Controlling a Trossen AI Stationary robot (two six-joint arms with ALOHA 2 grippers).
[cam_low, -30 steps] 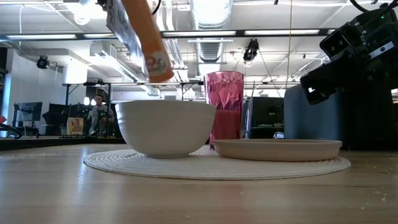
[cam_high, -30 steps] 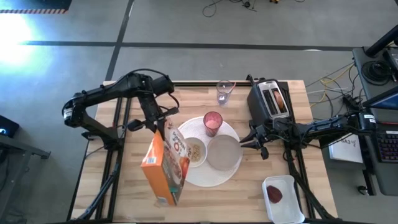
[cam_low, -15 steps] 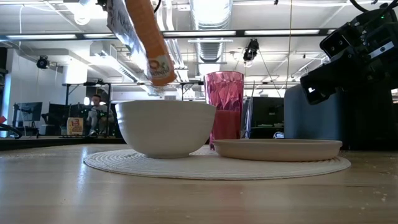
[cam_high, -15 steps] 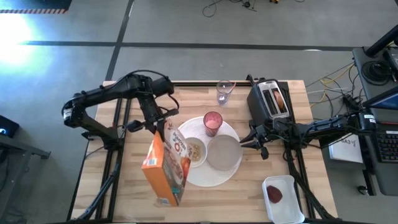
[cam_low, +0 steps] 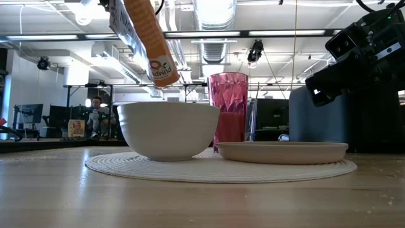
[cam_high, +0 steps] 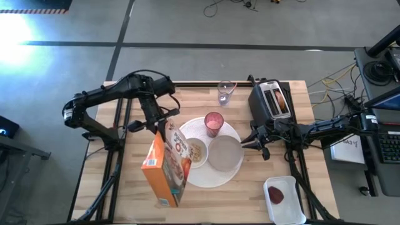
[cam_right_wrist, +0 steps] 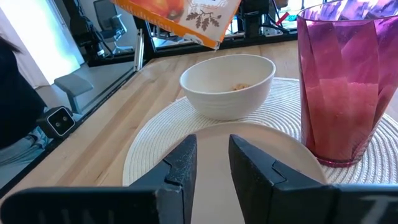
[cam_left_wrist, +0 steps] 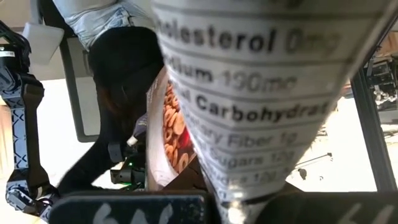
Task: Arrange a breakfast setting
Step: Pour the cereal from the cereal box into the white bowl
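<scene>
Left gripper (cam_high: 164, 120): mine, raised above the table, pinching an orange cereal box (cam_high: 166, 165) that tilts with its open end over the small white bowl (cam_high: 195, 152); in my left wrist view the nutrition panel fills the frame and ring-shaped cereal (cam_left_wrist: 174, 127) shows in the picture printed on the box's front.
Right gripper (cam_high: 257, 143): mine, low at the right rim of the setting, just beside the small pale round plate (cam_high: 224, 153); my fingers (cam_right_wrist: 184, 160) stand slightly spread with nothing between them, tips pointing over that plate.
Big round white plate (cam_high: 212, 177): lies in the middle of the wooden table (cam_high: 125, 194), woven in look, bearing the bowl, the pale plate and the cup.
Small white bowl: on the left part of the big plate, a little cereal at its bottom; in the low view the box's corner (cam_low: 158, 68) hangs just above its rim.
Small pale round plate: on the right part of the big plate, just beside the bowl.
Pink cup (cam_high: 214, 123): upright at the far edge of the big plate, behind the bowl and pale plate.
Dark-red fruit (cam_high: 276, 195): lies on a white rectangular tray (cam_high: 289, 210) at the near right corner, well apart from the setting.
Clear glass (cam_high: 225, 92): upright near the far edge.
Toaster (cam_high: 271, 100): at the far right, something browned in one slot.
Person (cam_low: 96, 115): far off in the room behind the table.
</scene>
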